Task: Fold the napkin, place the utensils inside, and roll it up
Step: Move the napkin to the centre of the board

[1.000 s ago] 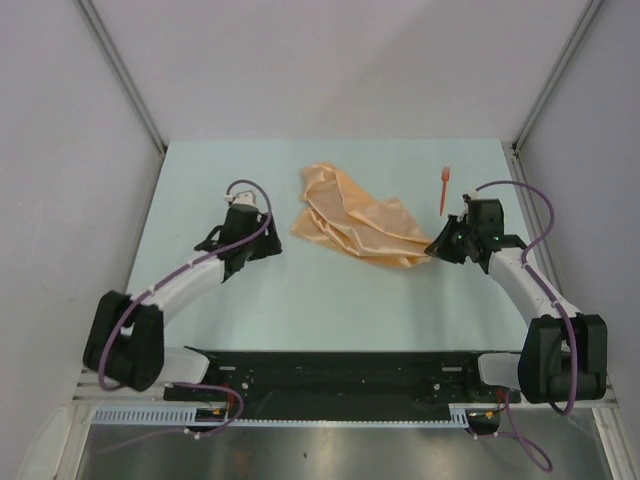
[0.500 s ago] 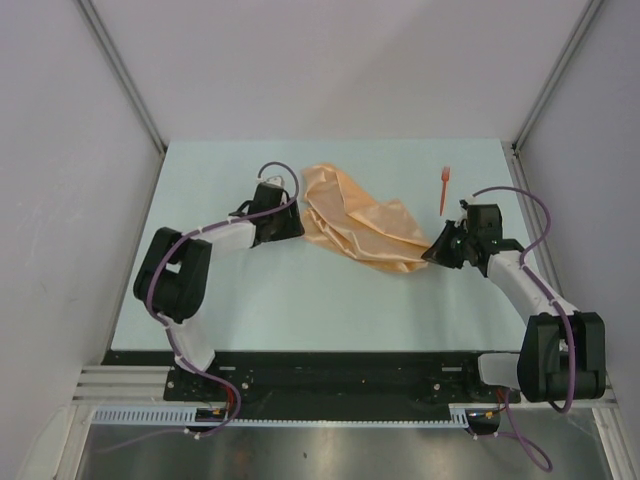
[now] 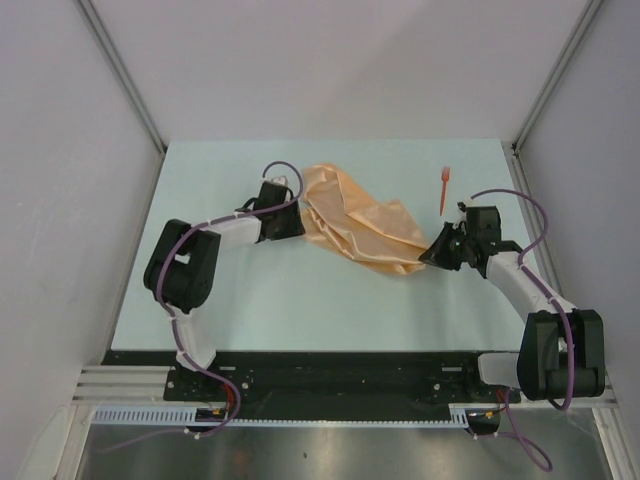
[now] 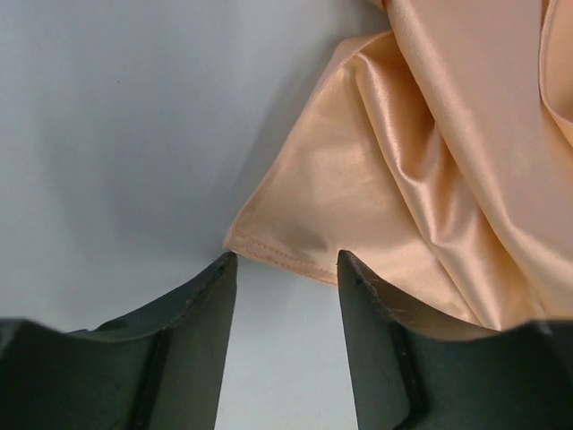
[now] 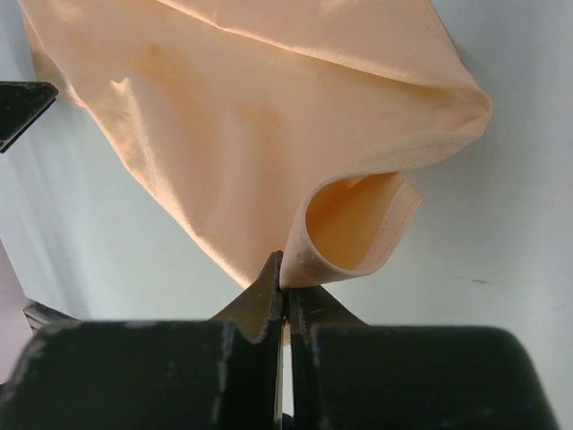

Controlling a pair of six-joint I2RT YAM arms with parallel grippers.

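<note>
Pale green tabletop [image 3: 300, 300], grey walls around. A crumpled peach napkin [image 3: 360, 225] lies mid-table. My right gripper [image 5: 285, 285] is clenched on the napkin's right hem. My left gripper [image 4: 285, 269] is released, jaws parted at the napkin's left corner. A red utensil [image 3: 443, 188] lies beyond the napkin's right end. I judge the slick satin may slip from either pinch when spread.

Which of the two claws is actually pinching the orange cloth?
The right gripper, shut on the napkin edge; the left gripper stands open at a corner.

A pale green table [image 3: 300, 300] lies under the left pincer [image 3: 299, 222] and right pincer [image 3: 427, 256], grey walls [image 3: 330, 70] standing beyond them.
</note>
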